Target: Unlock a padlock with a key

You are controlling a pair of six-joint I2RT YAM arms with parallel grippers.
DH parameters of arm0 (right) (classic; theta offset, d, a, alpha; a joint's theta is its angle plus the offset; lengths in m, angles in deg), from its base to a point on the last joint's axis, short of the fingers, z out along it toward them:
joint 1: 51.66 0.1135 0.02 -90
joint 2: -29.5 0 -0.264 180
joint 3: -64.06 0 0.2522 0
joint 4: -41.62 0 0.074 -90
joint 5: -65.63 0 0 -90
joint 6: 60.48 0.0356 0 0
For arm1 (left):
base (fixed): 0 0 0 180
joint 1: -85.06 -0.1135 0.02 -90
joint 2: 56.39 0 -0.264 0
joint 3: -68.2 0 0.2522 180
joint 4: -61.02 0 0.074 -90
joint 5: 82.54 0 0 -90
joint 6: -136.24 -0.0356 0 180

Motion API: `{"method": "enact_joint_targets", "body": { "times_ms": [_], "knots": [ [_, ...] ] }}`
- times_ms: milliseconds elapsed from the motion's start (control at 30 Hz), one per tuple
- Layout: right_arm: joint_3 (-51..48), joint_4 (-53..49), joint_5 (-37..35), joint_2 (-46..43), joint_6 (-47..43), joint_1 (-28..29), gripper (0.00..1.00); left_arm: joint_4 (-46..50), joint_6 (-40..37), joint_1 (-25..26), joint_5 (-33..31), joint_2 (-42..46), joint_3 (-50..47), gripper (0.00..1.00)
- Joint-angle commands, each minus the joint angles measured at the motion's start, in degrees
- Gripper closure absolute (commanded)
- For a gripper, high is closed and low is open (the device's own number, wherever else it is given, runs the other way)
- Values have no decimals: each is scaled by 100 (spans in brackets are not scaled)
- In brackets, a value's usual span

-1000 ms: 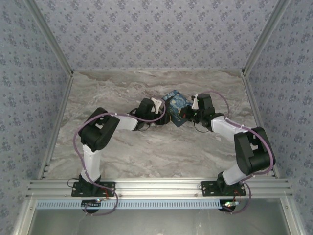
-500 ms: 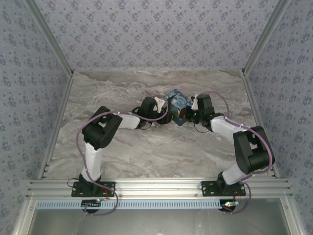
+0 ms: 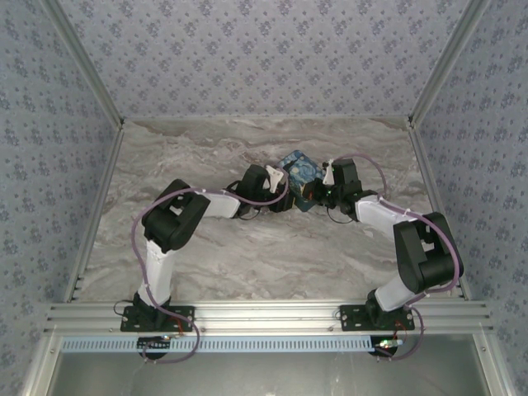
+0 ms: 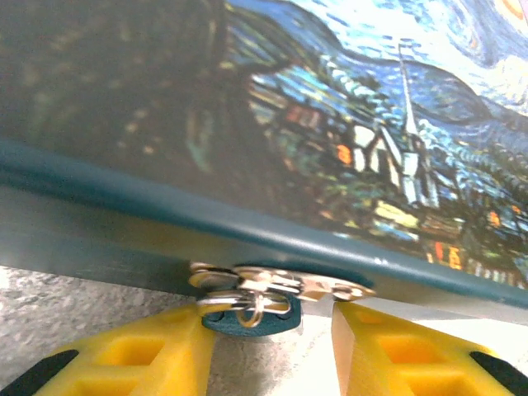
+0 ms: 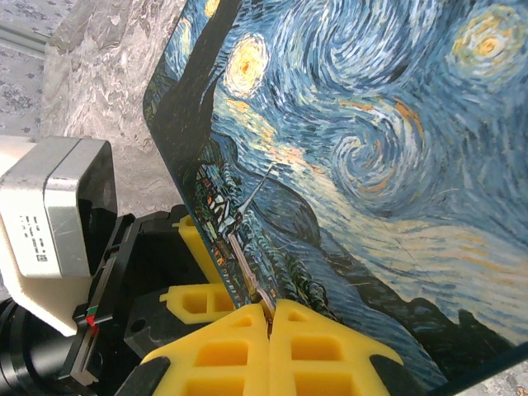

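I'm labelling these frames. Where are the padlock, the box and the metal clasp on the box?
padlock [image 4: 247,322]: left wrist view, on its teal body below the shackle.
box [image 5: 371,148]: right wrist view, on the painted face.
clasp [image 4: 326,289]: left wrist view, on the silvery plate under the box's edge.

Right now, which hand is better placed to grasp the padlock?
Left. The left hand is open, with the padlock between its fingers at the edge of the box. The right hand is shut, at the box face.
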Motion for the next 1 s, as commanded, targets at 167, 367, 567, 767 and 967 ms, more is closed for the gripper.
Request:
{"method": "enact_joint_targets", "body": {
  "times_ms": [167, 367, 567, 767, 967],
  "knots": [
    [-26, -147, 14, 54, 20, -18, 100, 7, 133, 92, 47, -113, 168, 58],
    [-26, -158, 14, 41, 21, -26, 100, -38, 335, 83, -139, -122, 222, 59],
    [-25, -156, 14, 26, 37, -1, 100, -64, 531, 73, -167, -161, 287, 61],
    [-21, -121, 14, -2, 21, 12, 100, -164, 689, 45, -114, -144, 269, 67],
    [3, -116, 13, 13, 14, 26, 100, -152, 734, 38, -123, -157, 296, 68]
  ]
}}
